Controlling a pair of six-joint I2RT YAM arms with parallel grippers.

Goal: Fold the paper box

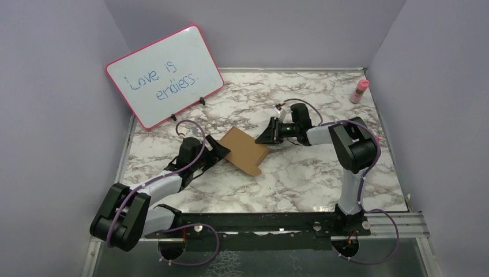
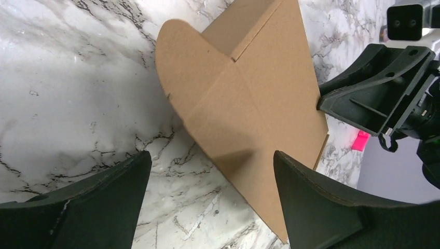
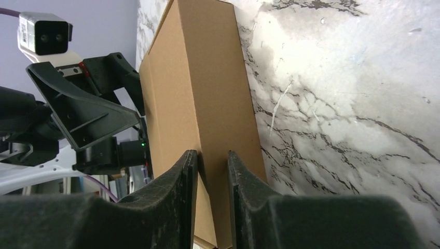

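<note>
The paper box (image 1: pixel 245 151) is a brown, partly folded carton lying on the marble table (image 1: pixel 311 173) between my two arms. It takes up the middle of the left wrist view (image 2: pixel 259 93), with a rounded flap at its far end. My left gripper (image 1: pixel 222 149) is open at the box's left edge, and a corner of the box lies between its wide-spread fingers (image 2: pixel 211 155). My right gripper (image 1: pixel 264 135) is at the box's right edge. Its jaws stand narrowly apart (image 3: pixel 212 153), and a folded ridge of the box (image 3: pixel 207 93) runs into the gap. Contact is unclear.
A pink-framed whiteboard (image 1: pixel 164 75) with handwriting stands at the back left. A pink bottle (image 1: pixel 360 91) stands at the back right corner. Lilac walls enclose the table on three sides. The two grippers face each other closely across the box.
</note>
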